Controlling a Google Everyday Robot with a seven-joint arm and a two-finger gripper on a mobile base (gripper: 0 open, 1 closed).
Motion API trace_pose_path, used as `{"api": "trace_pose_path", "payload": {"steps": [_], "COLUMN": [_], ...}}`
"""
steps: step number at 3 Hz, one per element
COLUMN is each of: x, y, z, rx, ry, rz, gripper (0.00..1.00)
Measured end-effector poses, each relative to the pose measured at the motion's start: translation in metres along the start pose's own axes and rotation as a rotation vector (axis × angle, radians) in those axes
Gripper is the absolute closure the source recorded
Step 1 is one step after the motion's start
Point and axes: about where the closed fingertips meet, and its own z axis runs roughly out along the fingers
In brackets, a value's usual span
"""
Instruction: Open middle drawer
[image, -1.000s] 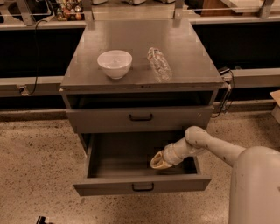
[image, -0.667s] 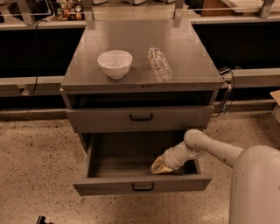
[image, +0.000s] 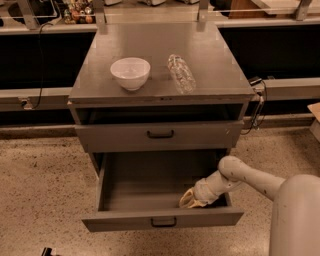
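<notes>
Item: gripper (image: 186, 201), pale yellow fingers (image: 190, 198) clenched together, grasping nothing; set low inside the right front corner of the middle drawer.
Around the fingers: grey metal middle drawer (image: 150, 187), pulled well out, plain grey inside; its low flat front and small black handle (image: 164, 221) lie just below and left of the fingers.
Right of the fingers: white jointed arm (image: 245, 175).
Above the fingers: taller-fronted grey drawer (image: 200, 136), pushed in.
Further above: grey metal worktop (image: 215, 65), bearing a clear plastic bottle (image: 181, 73) lying on its side, and to upper left a white ceramic bowl (image: 130, 72), upright.
</notes>
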Motion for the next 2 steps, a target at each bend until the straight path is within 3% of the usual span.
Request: {"api": "trace_pose_path", "payload": {"steps": [1,2], "x": [-0.002,-0.015], "y": [0.012,0.02], "z": [-0.016,-0.034], "rx": [-0.006,-0.012], "ry": [-0.098,-0.171], "rz": [-0.015,-0.068], "gripper": [1.0,1.0]}}
